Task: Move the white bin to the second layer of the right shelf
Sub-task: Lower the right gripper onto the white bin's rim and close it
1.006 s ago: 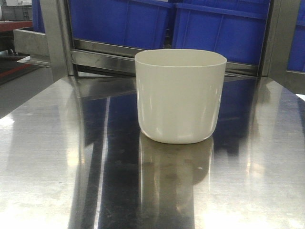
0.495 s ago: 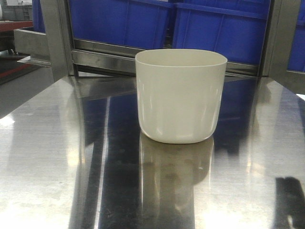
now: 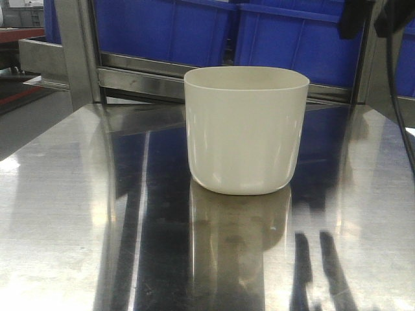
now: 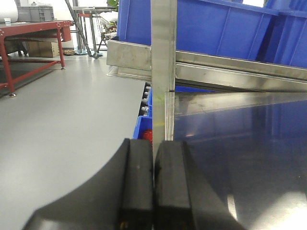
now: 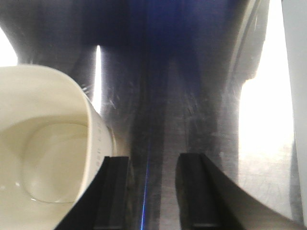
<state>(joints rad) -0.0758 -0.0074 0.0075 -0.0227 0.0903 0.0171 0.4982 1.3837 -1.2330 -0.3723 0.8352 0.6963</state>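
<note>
A: Found the white bin (image 3: 246,129)?
B: Yes. Stands upright, mouth up, on the steel tabletop (image 3: 78,214), slightly right of centre in the front view. Looks empty from the right wrist camera: just a glossy cream floor inside. Mirrored in the polished steel beneath.
A: Held by anything?
B: No. Sits free, with the right gripper (image 5: 153,191) up above and off to its right, pointing down at the steel. Spread apart, with bare tabletop showing through the gap. Has one finger (image 5: 112,191) close to the tub's wall; touching or not, cannot tell from that angle.
A: And from the front?
B: Only dark parts of that gripper at the top right corner, higher than the rim, plus a black cable (image 3: 393,71) hanging down past them. Also two dark streaks reflected at the lower right of the tabletop.
A: Left gripper (image 4: 153,187)?
B: Closed, pads pressed together with nothing between. Lines up with the tabletop's left edge, facing a steel post (image 4: 163,67).
A: Farther out?
B: Blue crates (image 3: 298,39) on steel rails (image 3: 142,81) right behind the table. Beyond the post, grey floor (image 4: 62,115) and, well away, a red-framed table (image 4: 36,26).
</note>
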